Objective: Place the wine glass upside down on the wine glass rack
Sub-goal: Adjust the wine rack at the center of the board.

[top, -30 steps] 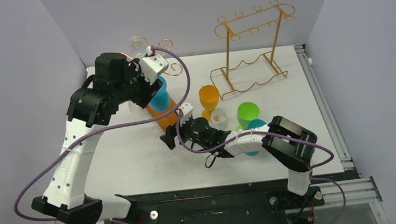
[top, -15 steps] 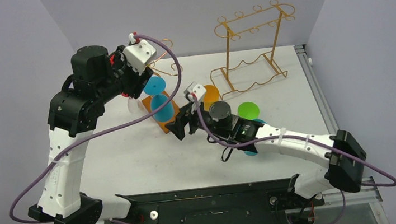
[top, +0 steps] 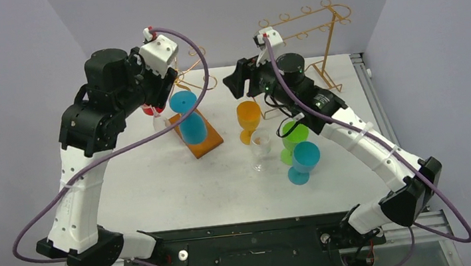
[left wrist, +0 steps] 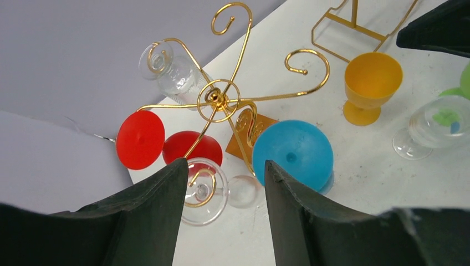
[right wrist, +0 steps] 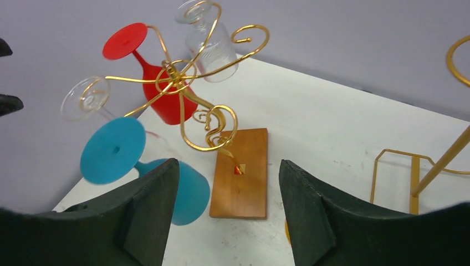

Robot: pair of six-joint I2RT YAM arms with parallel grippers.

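1. Now my left pincer (left wrist: 224, 164) stands parted and empty above the rack (left wrist: 216, 98). A second ago it was right against the blue glass (left wrist: 292, 154).
2. That glass hangs foot-up and tilted, just below and right of this pincer. I cannot tell if its stem sits fully in a curl.
3. My right pincer (right wrist: 228, 164), parted and empty too, has swung up off the bench (top: 159, 188) to face the rack. I judge the placement nearly done.
4. No readable writing or labels.

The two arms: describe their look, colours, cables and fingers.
Both the left arm and right arm have white links joined by bulky black joints. A purple cable loops along each. Each wrist carries a white camera block. The left gripper and right gripper have broad, matte black fingers.
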